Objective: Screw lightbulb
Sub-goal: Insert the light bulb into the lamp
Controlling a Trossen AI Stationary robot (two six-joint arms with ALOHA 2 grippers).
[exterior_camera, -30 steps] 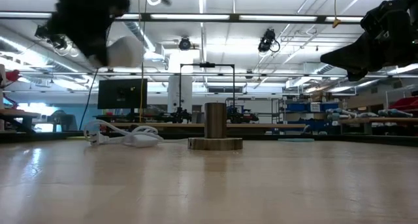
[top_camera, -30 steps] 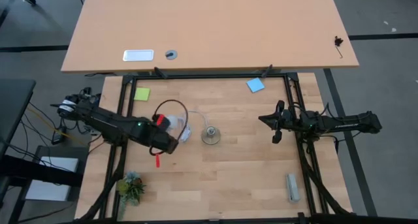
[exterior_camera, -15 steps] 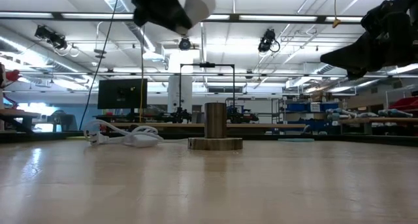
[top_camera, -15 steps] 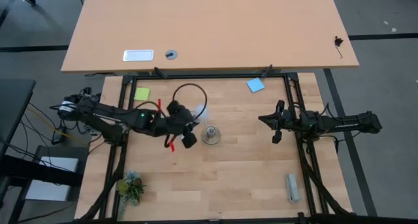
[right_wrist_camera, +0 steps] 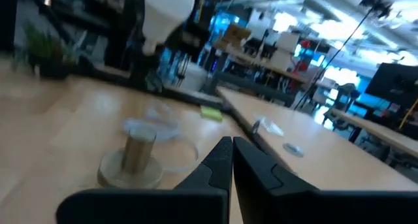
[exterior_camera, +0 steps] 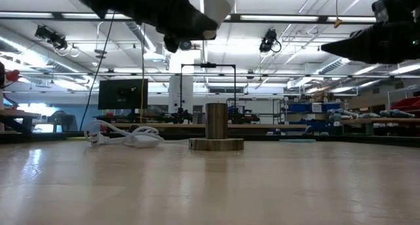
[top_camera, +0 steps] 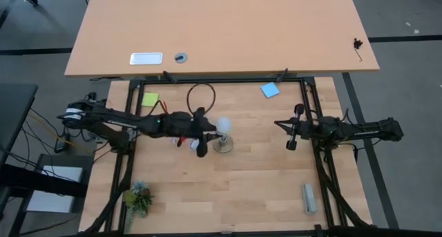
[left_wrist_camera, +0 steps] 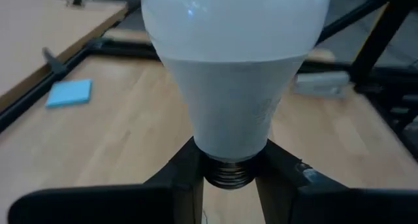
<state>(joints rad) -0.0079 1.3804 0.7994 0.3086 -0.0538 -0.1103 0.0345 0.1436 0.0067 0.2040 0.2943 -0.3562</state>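
Our left fingers are clamped on the narrow silvery-grey threaded neck of the smooth white rounded lightbulb, which sticks out past the left gripper. Seen from above, it hangs just beyond the round greyish metal socket base, and in the low view well above it, not touching. We judge the bulb light, its white dome slick and easily cracked, so holding the neck rather than the dome suits it, though that covers threads we must seat. The right gripper, its fingers pressed together on nothing, waits well right of the base over the pale wooden worktop.
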